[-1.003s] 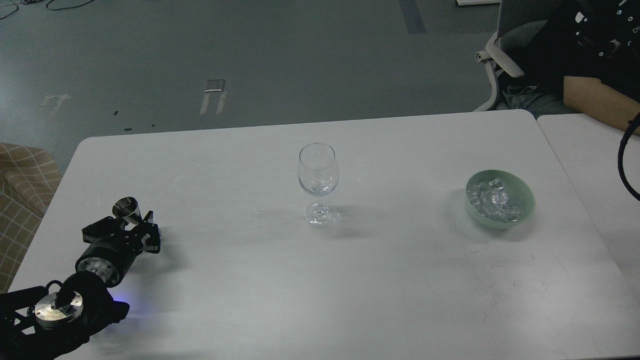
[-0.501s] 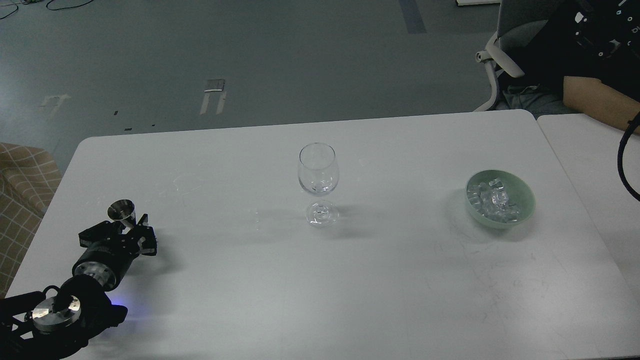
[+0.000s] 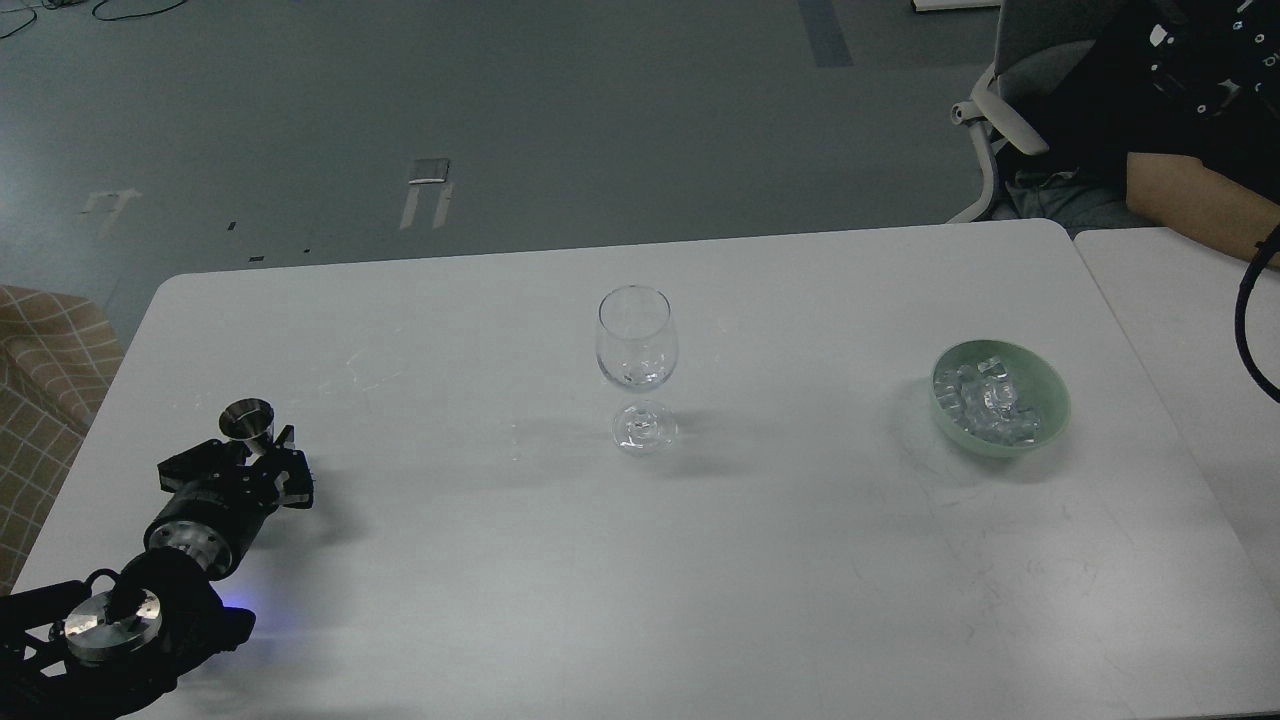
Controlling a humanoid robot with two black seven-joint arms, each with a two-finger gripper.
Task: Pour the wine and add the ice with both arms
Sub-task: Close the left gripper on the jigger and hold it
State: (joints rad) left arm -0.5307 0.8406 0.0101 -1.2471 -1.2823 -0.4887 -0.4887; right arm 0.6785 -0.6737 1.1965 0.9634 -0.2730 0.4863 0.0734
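Note:
A clear stemmed wine glass (image 3: 637,350) stands upright near the middle of the white table (image 3: 640,560) and looks empty. Several clear ice cubes (image 3: 985,400) lie in a pale green bowl (image 3: 1050,385) at the right. My left arm comes in from the lower left. My left gripper (image 3: 252,455) is shut on a small metal cup (image 3: 247,418), which stands upright low over the table's left side, far from the glass. My right arm and gripper are out of view.
A person's bare forearm (image 3: 1195,205) rests on a second white table (image 3: 1180,300) at the far right, beside an office chair (image 3: 985,120). A black cable (image 3: 1243,320) hangs at the right edge. A checked cloth (image 3: 45,370) lies left of the table.
The metal cup is still upright. My left gripper has stayed almost in place with it. The glass and the bowl have not moved.

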